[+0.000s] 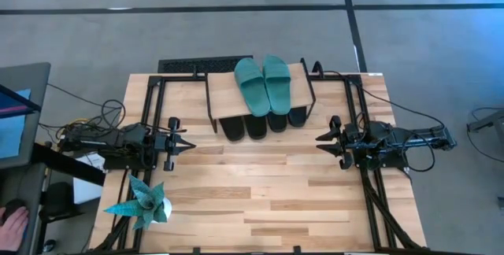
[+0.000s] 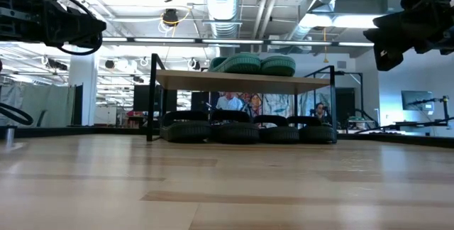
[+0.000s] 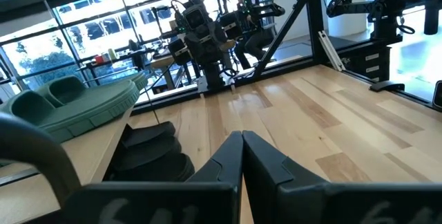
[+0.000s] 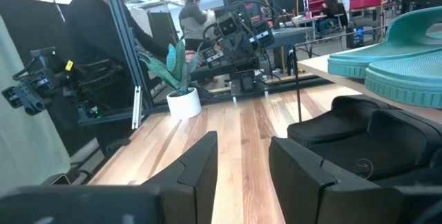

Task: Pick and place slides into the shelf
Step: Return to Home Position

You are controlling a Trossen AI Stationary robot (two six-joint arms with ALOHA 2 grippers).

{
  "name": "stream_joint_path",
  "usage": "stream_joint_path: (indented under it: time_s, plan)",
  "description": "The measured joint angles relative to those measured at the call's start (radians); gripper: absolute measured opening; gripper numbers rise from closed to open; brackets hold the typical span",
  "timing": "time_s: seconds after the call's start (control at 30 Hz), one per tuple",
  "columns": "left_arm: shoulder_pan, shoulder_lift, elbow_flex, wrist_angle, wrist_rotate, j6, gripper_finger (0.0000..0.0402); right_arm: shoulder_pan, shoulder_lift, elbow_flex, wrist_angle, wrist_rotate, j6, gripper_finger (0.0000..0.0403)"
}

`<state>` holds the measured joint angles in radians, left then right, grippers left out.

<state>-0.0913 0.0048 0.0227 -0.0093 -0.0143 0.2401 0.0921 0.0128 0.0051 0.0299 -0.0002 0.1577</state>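
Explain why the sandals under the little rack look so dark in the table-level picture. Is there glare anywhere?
Low view: the bright ceiling lights behind backlight the shelf, leaving the black slides beneath it in shadow. High view: even light, with no strong glare on the table. Left wrist view: the windows glare brightly behind the teal slides.

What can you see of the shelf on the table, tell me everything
The shelf is a small rack: a light wood plank top on thin black metal legs. It stands at the far middle of the table. Two teal slides lie side by side on the plank; four black slides sit in a row beneath it, ends poking out in front.
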Motion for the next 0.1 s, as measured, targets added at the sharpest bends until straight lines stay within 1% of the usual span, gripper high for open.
stream_joint_path:
  time_s: [0.1]
  plan:
    - [0.0,0.0,0.0,0.0,0.0,0.0,0.0,0.0,0.0,0.0,0.0,0.0,0.0,0.0118]
